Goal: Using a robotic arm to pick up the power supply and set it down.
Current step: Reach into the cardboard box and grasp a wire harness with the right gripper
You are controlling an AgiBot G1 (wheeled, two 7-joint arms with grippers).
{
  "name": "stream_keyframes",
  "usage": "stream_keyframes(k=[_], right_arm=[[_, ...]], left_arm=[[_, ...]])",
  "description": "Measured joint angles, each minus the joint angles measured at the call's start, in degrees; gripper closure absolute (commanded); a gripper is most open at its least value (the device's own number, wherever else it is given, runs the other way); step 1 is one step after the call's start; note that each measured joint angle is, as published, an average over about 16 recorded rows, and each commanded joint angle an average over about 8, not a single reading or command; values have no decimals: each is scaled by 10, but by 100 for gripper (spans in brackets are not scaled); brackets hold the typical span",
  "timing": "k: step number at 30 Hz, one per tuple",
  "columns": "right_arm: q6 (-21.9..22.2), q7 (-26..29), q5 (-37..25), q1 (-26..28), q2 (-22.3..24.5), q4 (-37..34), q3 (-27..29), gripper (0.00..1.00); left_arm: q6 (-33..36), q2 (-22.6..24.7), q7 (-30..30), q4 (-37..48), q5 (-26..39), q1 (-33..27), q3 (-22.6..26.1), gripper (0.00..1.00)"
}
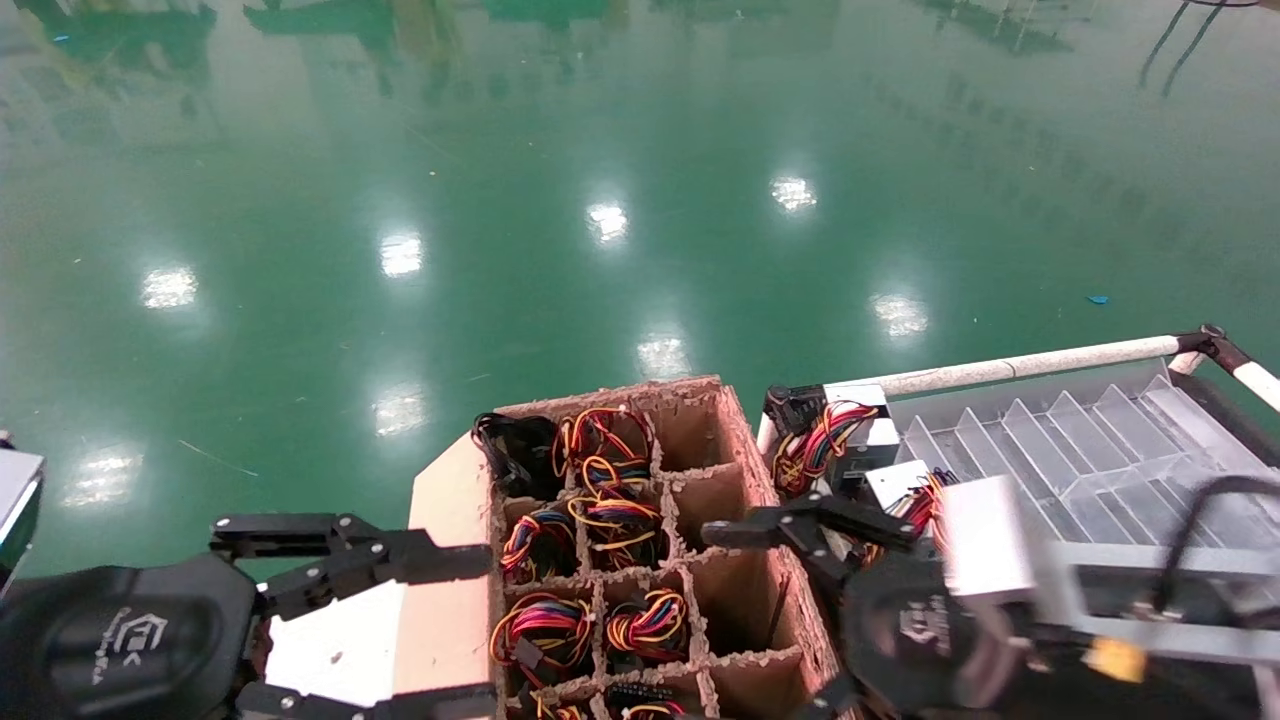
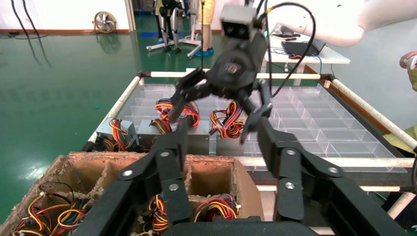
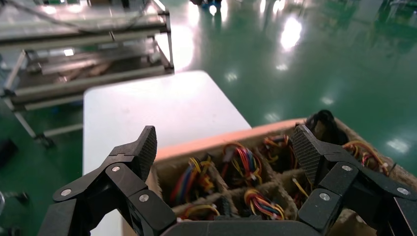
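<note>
Right gripper (image 1: 775,620) lower right of head view, jaws apart, empty, over cardboard box (image 1: 735,590) edge. Left gripper (image 1: 400,625) lower left, jaws apart. Power supplies (image 1: 840,440) in tray (image 1: 1090,440).

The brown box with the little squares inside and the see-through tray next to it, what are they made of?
The brown box looks like rough cardboard: matte, with fuzzy, crumbly edges on its dividers. The tray seems to be clear plastic: glossy, see-through walls that catch the light. A silver power supply in it looks like bare metal.
</note>
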Motion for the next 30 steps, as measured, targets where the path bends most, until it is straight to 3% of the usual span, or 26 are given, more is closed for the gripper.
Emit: stream_keyframes(k=[16,18,24,25,27,30], right_arm=[[7,-90,-187,110,-91,-99,-85,1],[8,-107,-201,120,-100,-112,-90,14],[11,-156,-233,143,-123,-147,-104,86],[11,-164,-237,146,-127,-152,-106,93],[12,-179,-245,152,-135,-162,-110,100],[12,-196,-256,161,-146,-176,-116,100]], left_arm=[[0,0,0,0,0,0,1,100],[0,0,0,0,-1,0,1,99],[0,0,1,0,-1,0,1,94],[0,0,1,0,-1,0,1,92],[0,0,1,0,-1,0,1,89],[-1,-1,1,0,-1,0,1,80]])
